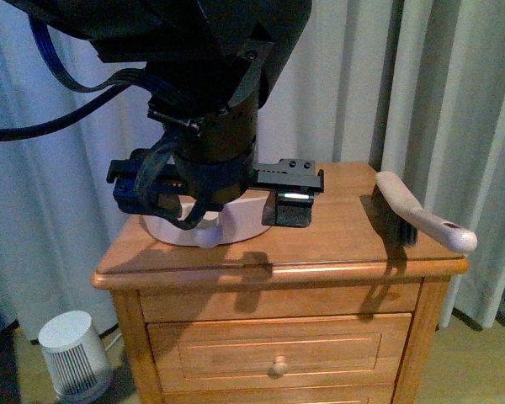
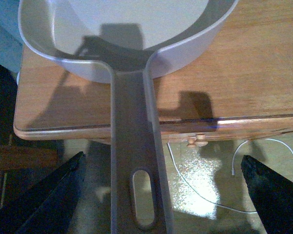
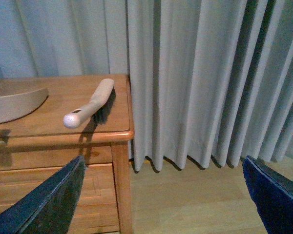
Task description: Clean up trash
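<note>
Front: left gripper (image 1: 210,200) over light-brown wooden bench with drawers (image 1: 345,227), jaws spread wide, nothing held. Pale grey plastic dustpan (image 1: 244,217) beneath, on bench top. Cream-handled brush with dark bristles (image 1: 421,215) at bench's right edge.
Left wrist: dustpan handle jutting past bench front edge, between wide jaws, untouched.
Right wrist: right gripper (image 3: 163,162) clear of bench, facing brush corner, jaws wide apart, empty.
Crumpled white trash wad: seen in no view, place cannot be told.
</note>
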